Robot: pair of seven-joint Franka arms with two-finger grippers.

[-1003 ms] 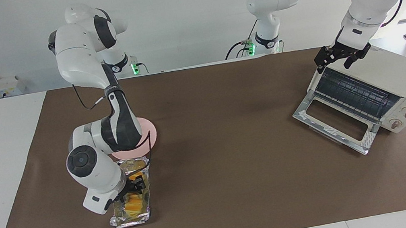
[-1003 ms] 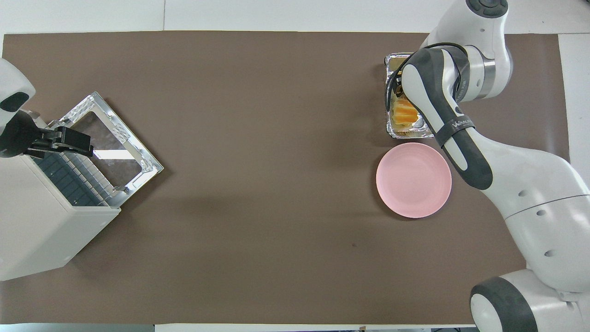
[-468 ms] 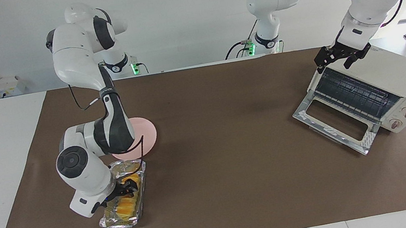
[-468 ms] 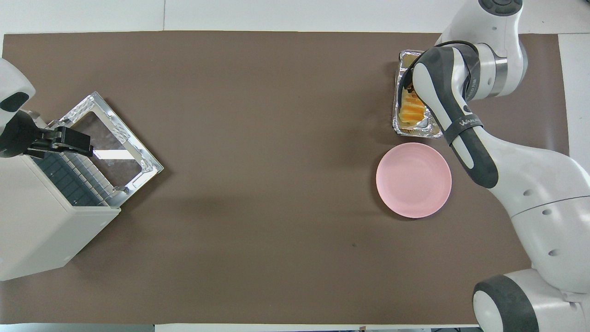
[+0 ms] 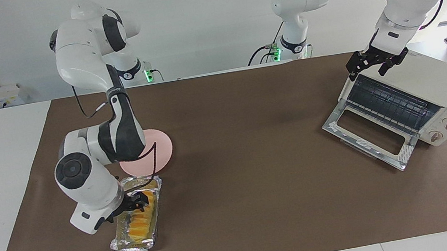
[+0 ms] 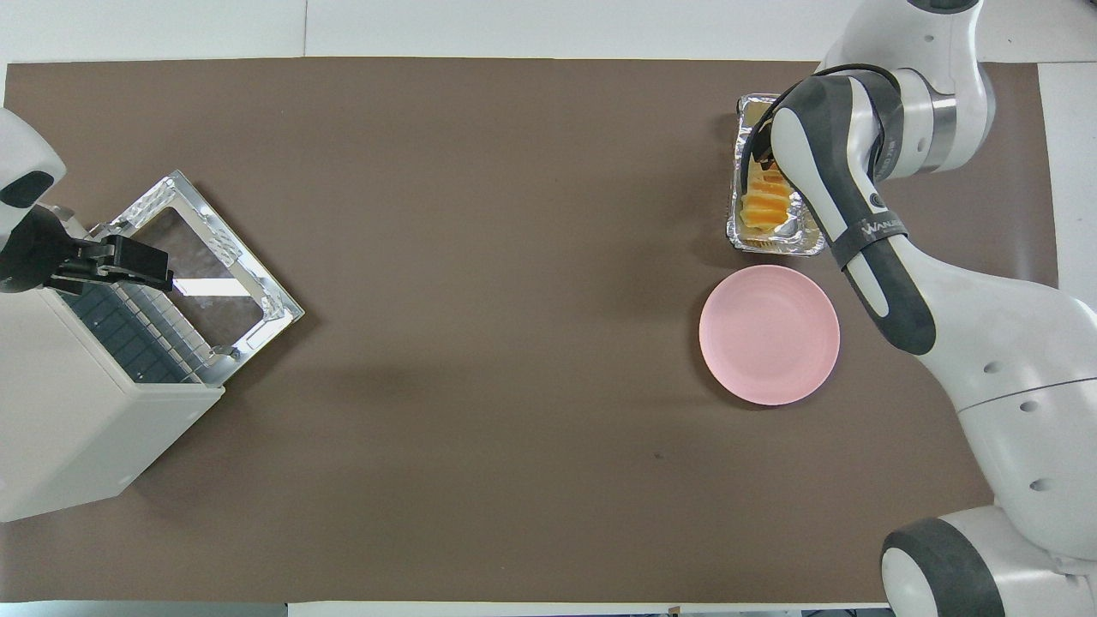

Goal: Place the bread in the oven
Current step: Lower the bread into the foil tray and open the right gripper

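The worktop (image 5: 240, 176) is covered by a brown mat. At the left arm's end sits the oven (image 5: 419, 101), cream-white, its glass door (image 5: 369, 138) dropped flat open and the wire rack showing inside. The left gripper (image 5: 376, 64) hangs over the oven's top front edge, fingers spread apart with nothing between them; the arm waits there. Toward the right arm's end lies a round pink plate (image 5: 156, 152), bare. Just beside it, farther from the robots, is a crinkled silver foil tray (image 5: 135, 245), and in that tray lies the bread (image 5: 141, 226), a short row of yellow-orange slices. The right gripper (image 5: 136, 200) is down at the loaf, low in the tray; I cannot tell from here whether it has closed on the bread or merely straddles it.
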